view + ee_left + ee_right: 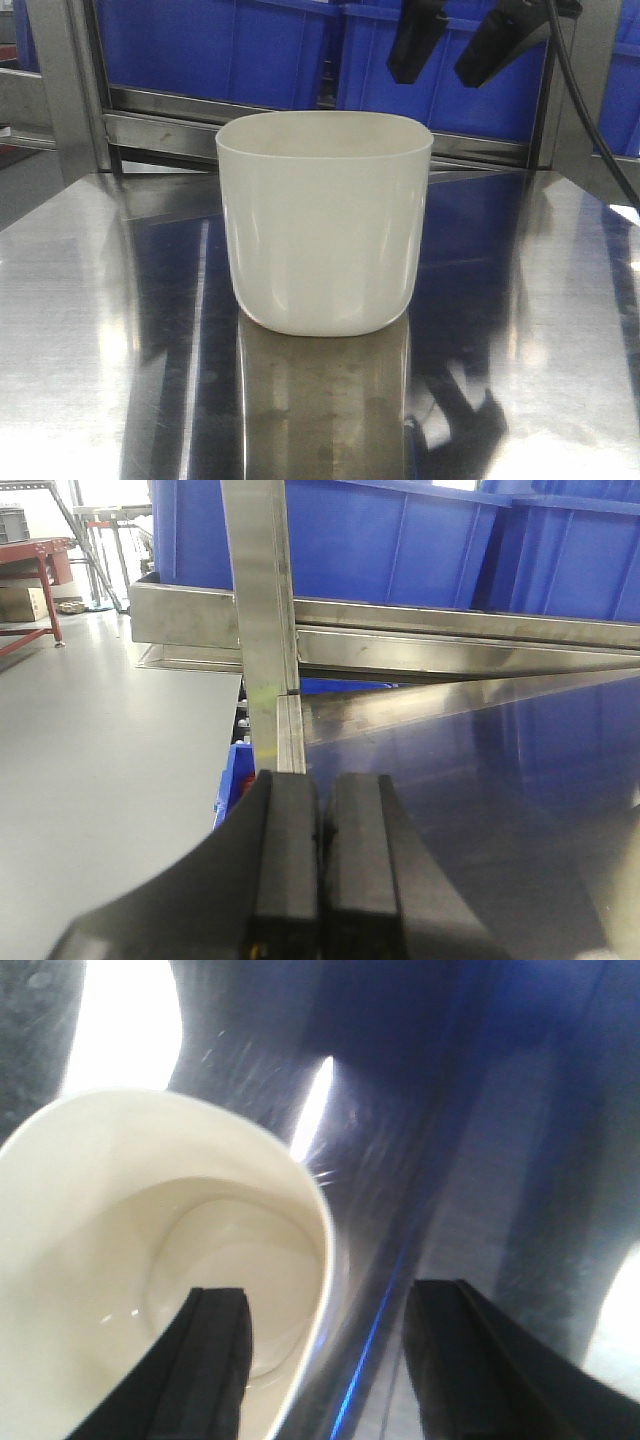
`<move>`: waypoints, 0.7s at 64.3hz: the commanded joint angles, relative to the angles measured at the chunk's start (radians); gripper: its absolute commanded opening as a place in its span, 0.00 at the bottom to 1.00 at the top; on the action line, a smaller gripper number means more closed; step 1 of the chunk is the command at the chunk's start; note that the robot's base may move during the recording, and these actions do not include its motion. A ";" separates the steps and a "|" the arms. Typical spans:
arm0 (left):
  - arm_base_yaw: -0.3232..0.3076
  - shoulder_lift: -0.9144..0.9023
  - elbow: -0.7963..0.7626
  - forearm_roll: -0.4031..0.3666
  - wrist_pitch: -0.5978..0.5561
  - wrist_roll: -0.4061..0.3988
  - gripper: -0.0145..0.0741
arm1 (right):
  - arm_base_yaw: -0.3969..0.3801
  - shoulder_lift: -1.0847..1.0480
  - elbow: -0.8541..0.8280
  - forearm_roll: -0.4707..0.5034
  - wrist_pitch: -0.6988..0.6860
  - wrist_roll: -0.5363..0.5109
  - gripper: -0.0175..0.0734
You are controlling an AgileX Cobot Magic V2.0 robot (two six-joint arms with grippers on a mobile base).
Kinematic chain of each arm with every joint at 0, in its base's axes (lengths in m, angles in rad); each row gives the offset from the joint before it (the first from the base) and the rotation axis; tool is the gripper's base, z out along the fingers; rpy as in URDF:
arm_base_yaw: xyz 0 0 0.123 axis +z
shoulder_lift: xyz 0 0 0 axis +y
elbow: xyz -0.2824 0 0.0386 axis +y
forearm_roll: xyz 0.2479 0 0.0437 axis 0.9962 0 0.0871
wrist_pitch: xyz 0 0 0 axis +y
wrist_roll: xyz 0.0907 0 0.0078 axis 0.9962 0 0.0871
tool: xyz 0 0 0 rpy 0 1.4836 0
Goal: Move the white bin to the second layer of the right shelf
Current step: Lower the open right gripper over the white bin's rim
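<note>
The white bin (325, 225) stands upright on the steel desk (80, 330), near its middle, empty and resting on its base. Nothing of the move itself is done: the bin has not been lifted, and no shelf level with rollers shows in any view. Only a steel rail carrying blue crates (230, 40) is visible behind the desk.

The right gripper (330, 1295) is the one lined up for the pick. In its wrist view the jaws are spread wide and straddle the bin's near wall, one finger over the opening and the other outside it. They hold nothing. The front view shows them above the bin's right rear rim, apart from it, though I cannot tell how far they reach down.

The left gripper (320, 860) has its jaws pressed together on nothing and sits at the desk's left edge, by a steel upright (262, 600), well away from the bin.

By my judgement the work is at the approach stage. Closing on the wall, lifting, carrying to the right shelf's second layer and releasing all remain.
</note>
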 commanded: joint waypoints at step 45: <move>-0.004 -0.014 0.037 -0.005 -0.084 -0.004 0.26 | 0.029 0.086 -0.040 0.002 -0.002 -0.001 0.70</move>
